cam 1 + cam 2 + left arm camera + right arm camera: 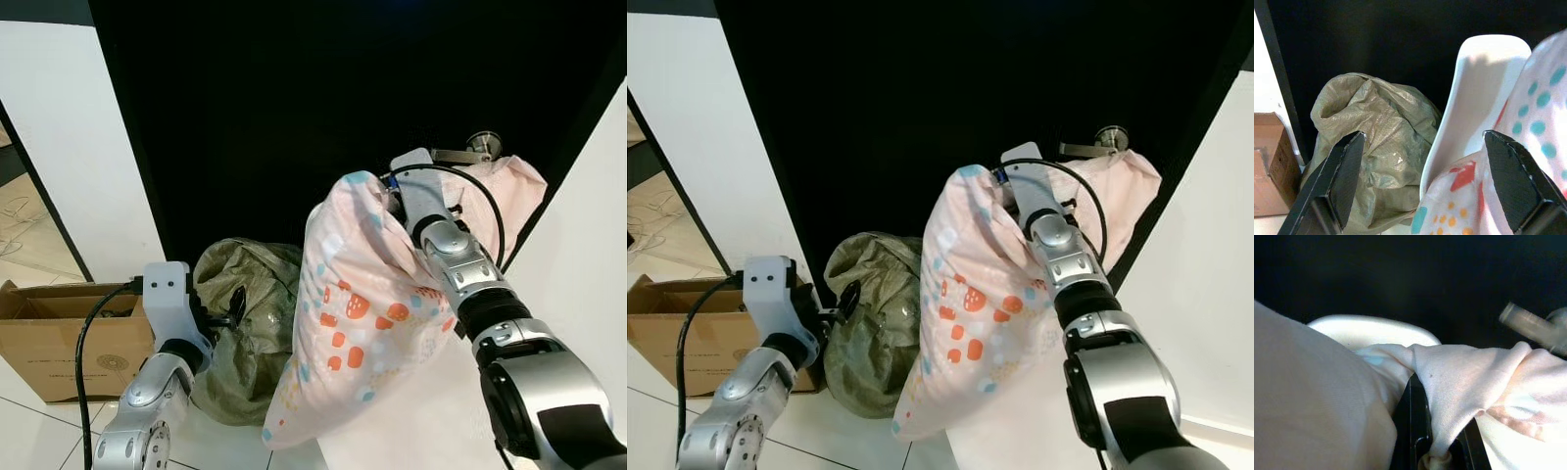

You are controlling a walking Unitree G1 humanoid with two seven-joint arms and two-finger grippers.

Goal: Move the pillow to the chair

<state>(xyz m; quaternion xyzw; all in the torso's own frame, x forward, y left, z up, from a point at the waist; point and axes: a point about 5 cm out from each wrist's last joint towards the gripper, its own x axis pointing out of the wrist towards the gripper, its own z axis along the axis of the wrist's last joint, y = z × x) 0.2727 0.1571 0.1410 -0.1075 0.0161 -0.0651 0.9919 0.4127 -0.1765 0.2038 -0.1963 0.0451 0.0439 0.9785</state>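
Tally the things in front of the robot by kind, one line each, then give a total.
Pillow, pink with spots, held in the right tool: 1
White chair: 1
Olive-green sack: 1
Cardboard box: 1
Door handle: 1
Total: 5

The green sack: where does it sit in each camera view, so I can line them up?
Left eye: green sack, lower centre-left, beside the pillow.
Right eye, lower centre-left.
Left wrist, between the open fingers.
Right wrist: not in it.
Shared landmark: the pillow.
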